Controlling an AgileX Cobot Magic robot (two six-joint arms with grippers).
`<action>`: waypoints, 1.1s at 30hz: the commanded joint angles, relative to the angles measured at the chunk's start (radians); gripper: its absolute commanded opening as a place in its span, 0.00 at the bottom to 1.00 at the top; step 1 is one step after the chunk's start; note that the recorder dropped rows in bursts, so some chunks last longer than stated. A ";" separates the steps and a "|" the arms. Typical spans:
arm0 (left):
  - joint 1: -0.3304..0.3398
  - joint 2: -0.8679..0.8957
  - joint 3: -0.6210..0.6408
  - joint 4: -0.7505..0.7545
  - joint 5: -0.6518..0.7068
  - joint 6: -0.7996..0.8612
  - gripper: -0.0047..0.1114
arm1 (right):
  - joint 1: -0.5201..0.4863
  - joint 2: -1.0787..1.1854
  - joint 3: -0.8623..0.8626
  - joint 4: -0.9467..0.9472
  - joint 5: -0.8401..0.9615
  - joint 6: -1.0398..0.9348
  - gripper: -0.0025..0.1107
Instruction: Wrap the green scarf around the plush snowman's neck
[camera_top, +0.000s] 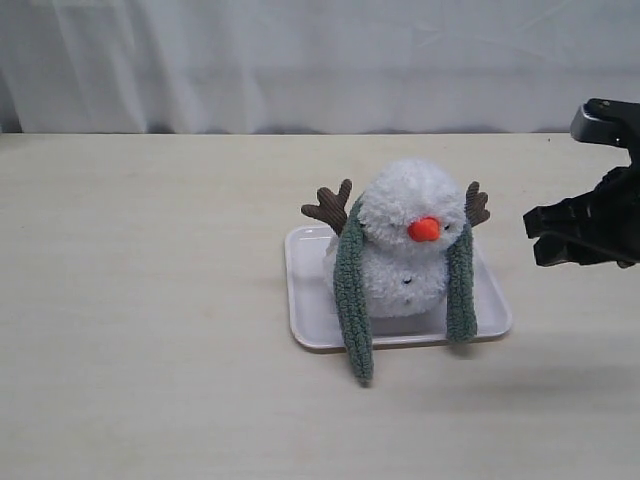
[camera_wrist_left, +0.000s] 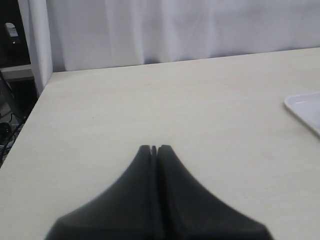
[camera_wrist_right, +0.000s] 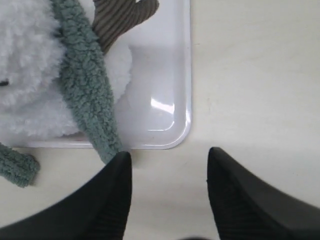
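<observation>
So the fluffy white plush snowman (camera_top: 405, 255) is sitting upright on a shallow white plastic tray (camera_top: 300, 300) in the middle of the pale wooden table (camera_top: 150, 300). The long fuzzy grey-green fleece scarf (camera_top: 352, 290) is just hanging over its shoulders, both ends dangling down the front, not crossed or looped at the neck (camera_top: 395, 245). One end is spilling over the tray's front rim onto the table and the other is stopping near the rim. The right gripper (camera_top: 537, 238) is hovering beside the tray with its jaws apart and nothing in them, close to that shorter end. The left gripper (camera_wrist_left: 154, 148) is sitting clenched and empty over bare table, well apart from the toy. What's worrying me is that the scarf is only draped, so tugging one end sideways is probably going to slide the whole strip off the far shoulder. The toy looks light too, so a hard pull could be tipping it over or dragging the tray. And going in low, those fingers could be snagging the tray rim or pinching white fluff or the brown corduroy branch arm (camera_top: 476, 203) along with the fleece.
</observation>
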 joint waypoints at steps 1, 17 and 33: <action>-0.008 -0.002 0.002 0.001 -0.013 0.000 0.04 | 0.001 -0.005 0.003 0.181 -0.004 -0.202 0.42; -0.008 -0.002 0.002 0.001 -0.013 0.000 0.04 | 0.001 -0.220 0.061 0.485 -0.014 -0.443 0.36; -0.008 -0.002 0.002 0.001 -0.013 0.000 0.04 | 0.001 -0.382 0.142 0.508 -0.117 -0.523 0.06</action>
